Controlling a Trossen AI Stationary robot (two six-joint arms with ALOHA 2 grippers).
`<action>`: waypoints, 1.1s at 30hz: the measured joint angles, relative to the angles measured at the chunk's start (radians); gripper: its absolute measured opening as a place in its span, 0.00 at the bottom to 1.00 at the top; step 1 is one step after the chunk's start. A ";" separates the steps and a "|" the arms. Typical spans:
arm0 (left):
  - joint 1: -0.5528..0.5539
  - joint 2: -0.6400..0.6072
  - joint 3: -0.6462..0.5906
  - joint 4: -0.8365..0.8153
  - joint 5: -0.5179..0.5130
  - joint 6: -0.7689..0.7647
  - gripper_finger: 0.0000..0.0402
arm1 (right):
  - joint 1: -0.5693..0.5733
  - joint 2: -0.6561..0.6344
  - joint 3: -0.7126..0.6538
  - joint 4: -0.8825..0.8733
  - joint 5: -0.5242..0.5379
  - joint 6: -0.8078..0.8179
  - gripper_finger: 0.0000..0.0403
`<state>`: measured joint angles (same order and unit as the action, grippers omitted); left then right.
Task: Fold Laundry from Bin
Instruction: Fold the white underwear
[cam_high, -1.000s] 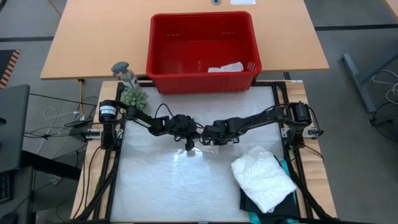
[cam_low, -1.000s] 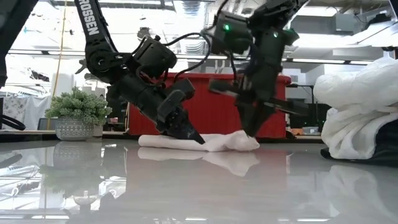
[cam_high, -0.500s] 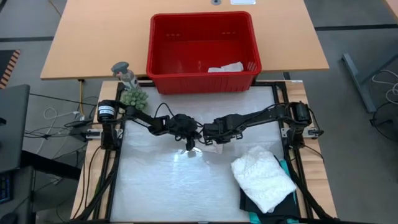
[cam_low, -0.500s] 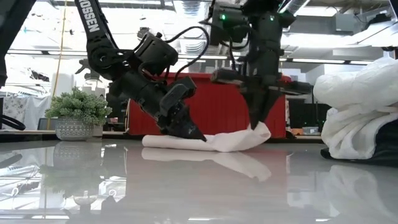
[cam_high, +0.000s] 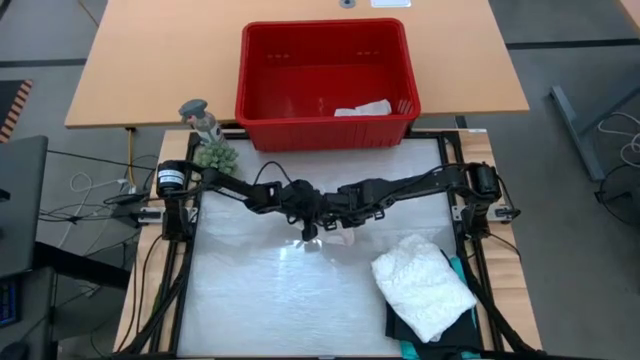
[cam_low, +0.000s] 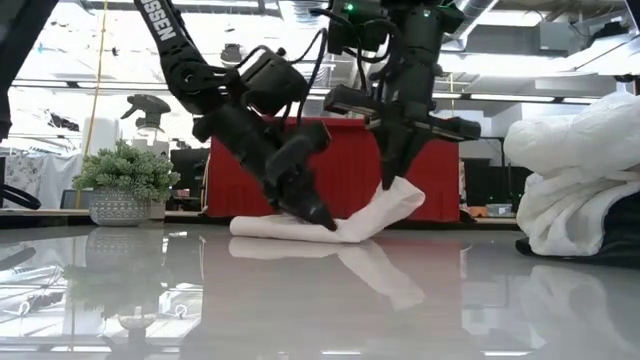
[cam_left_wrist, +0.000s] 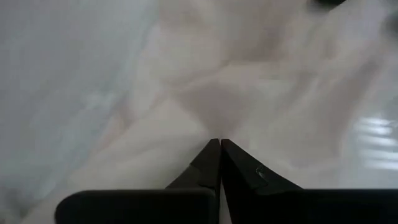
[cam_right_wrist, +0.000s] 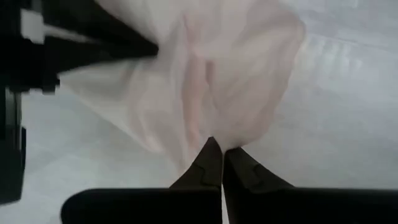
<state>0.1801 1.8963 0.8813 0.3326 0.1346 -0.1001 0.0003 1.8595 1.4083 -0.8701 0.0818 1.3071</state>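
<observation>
A: The right gripper (cam_low: 388, 185), fingers pinched together, holds one end of the small white cloth (cam_low: 350, 222) raised off the table (cam_low: 320, 300). The left gripper (cam_low: 325, 222), also closed, presses the cloth's middle down against the table.

B: Any legible writing?

A: Part of the maker's name in white letters on the left arm, low view only; the first letters are cut off.

B: What does each view add?

A: The high view shows the red bin (cam_high: 326, 75) beyond the work area with a white piece (cam_high: 363, 108) inside, and the large white lacy top (cam_high: 423, 285) folded at the right, over a teal garment (cam_high: 460, 270) and a black one (cam_high: 400, 325). The low view alone shows the cloth's lifted end. Each wrist view shows closed fingers against pale fabric.

B: Other items?

A: A small potted plant (cam_low: 122, 185) at the left.
</observation>
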 joint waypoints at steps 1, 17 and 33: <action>0.003 0.000 0.005 -0.031 -0.033 0.004 0.00 | -0.002 0.000 0.000 0.000 0.000 -0.001 0.05; 0.024 -0.107 0.008 -0.136 -0.118 0.030 0.00 | -0.010 -0.001 0.000 -0.017 0.015 -0.022 0.05; 0.062 -0.169 -0.003 -0.343 0.053 0.104 0.00 | -0.021 -0.032 0.001 0.021 0.022 -0.037 0.05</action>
<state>0.2422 1.7274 0.8787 -0.0101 0.1880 0.0036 -0.0212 1.8273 1.4090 -0.8494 0.1040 1.2705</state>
